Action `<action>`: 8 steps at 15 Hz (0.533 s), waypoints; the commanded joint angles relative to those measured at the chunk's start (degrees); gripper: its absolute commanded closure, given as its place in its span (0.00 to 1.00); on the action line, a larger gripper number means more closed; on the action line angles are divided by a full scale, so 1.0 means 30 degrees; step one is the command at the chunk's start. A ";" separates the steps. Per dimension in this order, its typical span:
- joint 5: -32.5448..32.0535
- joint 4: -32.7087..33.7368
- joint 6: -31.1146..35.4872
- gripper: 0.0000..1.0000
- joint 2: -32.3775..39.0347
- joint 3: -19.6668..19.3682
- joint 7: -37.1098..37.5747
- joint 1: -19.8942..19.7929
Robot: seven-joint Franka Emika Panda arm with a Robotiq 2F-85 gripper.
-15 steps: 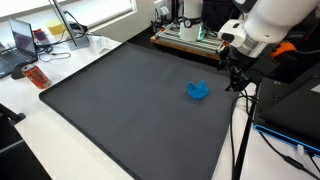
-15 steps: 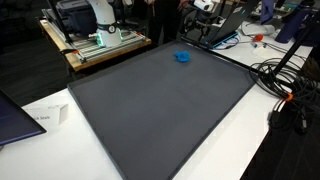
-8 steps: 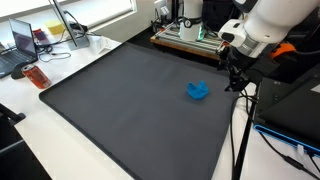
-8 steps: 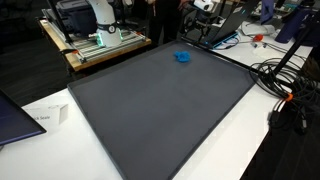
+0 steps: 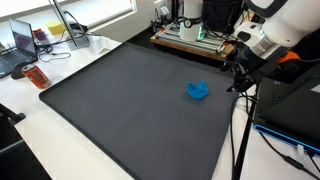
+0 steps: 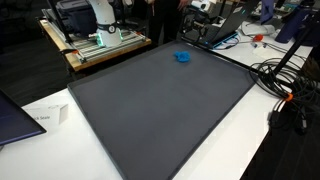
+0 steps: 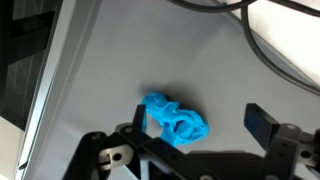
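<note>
over the last second the arm has barely moved in an exterior view, while the blue crumpled cloth (image 5: 198, 91) has stayed put near the 2 o'clock edge of the dark mat (image 5: 100, 110). the gripper (image 7: 200, 122) hangs above it, jaws spread wide and empty. the cloth lies untouched, so no grasp has begun.

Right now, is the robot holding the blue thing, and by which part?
Nothing is held. The jaws stand open, and the blue crumpled thing lies loose on the dark mat.
</note>
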 commanded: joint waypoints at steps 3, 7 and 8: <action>-0.2882 -0.1181 0.0609 0.00 -0.0506 -0.0265 0.2804 0.1142; -0.4081 -0.1830 0.1240 0.00 -0.0655 -0.0219 0.2963 0.1080; -0.4373 -0.2085 0.1495 0.00 -0.0750 -0.0218 0.2800 0.1002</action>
